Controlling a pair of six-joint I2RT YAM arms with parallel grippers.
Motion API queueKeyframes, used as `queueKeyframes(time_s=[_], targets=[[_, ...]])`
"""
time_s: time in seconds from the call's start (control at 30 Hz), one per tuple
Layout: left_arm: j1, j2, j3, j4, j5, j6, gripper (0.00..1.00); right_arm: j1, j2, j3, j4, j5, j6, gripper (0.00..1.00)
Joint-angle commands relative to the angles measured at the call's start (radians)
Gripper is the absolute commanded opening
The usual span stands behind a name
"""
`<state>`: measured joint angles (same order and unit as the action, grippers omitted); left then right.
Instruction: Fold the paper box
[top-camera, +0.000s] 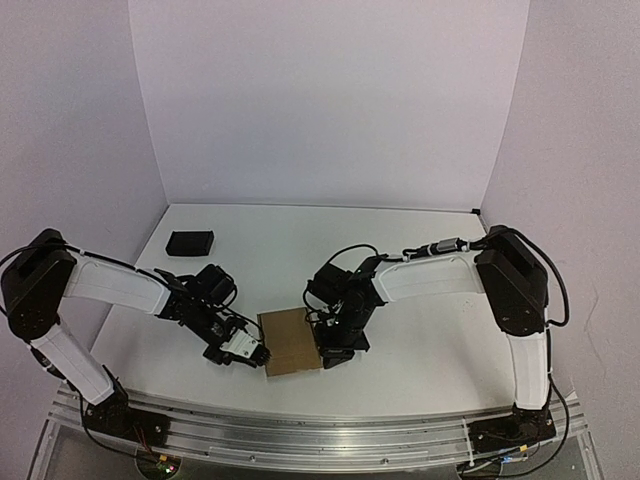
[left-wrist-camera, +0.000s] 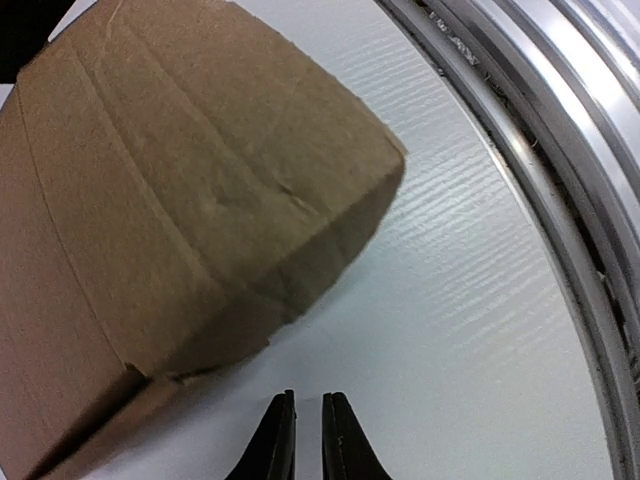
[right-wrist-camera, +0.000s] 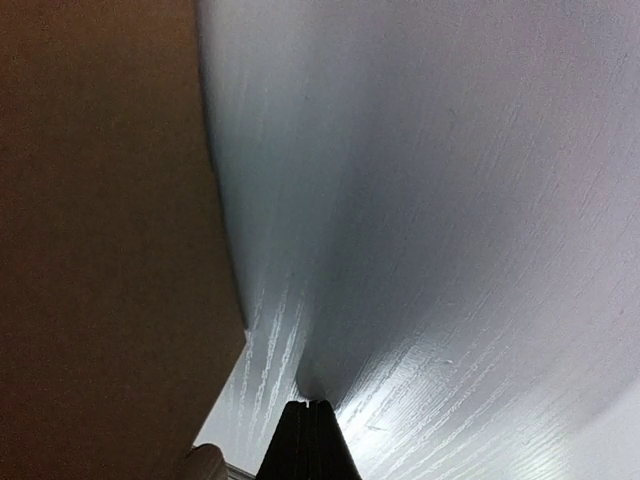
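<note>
The paper box (top-camera: 290, 341) is a plain brown folded cardboard piece on the white table (top-camera: 400, 250), between my two arms near the front edge. My left gripper (top-camera: 262, 352) is low at its left side. In the left wrist view the box (left-wrist-camera: 180, 200) fills the upper left. There the left gripper (left-wrist-camera: 309, 400) is all but shut, with a thin slit between the tips and nothing in it, just short of the box's lower edge. My right gripper (top-camera: 335, 352) points down at the box's right side. It (right-wrist-camera: 318, 405) is shut and empty, tips on the table beside the box wall (right-wrist-camera: 100, 250).
A small black rectangular block (top-camera: 190, 242) lies at the back left of the table. The metal rail (top-camera: 320, 430) runs along the near edge, close in front of the left gripper (left-wrist-camera: 560, 150). White walls enclose the back and sides.
</note>
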<state>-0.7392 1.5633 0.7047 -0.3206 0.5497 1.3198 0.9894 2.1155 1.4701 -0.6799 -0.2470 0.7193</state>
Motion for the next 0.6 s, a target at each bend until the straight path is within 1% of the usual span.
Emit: queueKeyframes(time_s=[0.0,0.17,0.23,0.3,0.37,0.43,0.57], targets=[[0.053,-0.064,0.053,-0.221,0.103,0.150,0.15,0.007,-0.029,-0.003,0.003,-0.017,0.005,0.00],[0.060,-0.094,0.108,-0.283,0.170,0.154,0.23,0.007,-0.043,-0.002,0.003,-0.054,0.005,0.00],[0.064,-0.113,0.147,-0.292,0.217,0.119,0.30,0.007,-0.067,-0.018,0.002,-0.053,0.009,0.00],[0.066,-0.128,0.170,-0.276,0.244,0.089,0.33,0.008,-0.099,-0.037,0.001,-0.030,0.014,0.00],[0.068,-0.135,0.166,-0.232,0.227,0.082,0.33,0.005,-0.130,-0.054,0.000,0.003,0.015,0.00],[0.078,-0.124,0.148,-0.186,0.180,0.105,0.33,0.002,-0.138,-0.053,0.001,0.015,0.016,0.00],[0.108,-0.065,0.130,-0.102,0.099,0.130,0.32,0.003,-0.109,-0.029,0.011,-0.027,0.025,0.00]])
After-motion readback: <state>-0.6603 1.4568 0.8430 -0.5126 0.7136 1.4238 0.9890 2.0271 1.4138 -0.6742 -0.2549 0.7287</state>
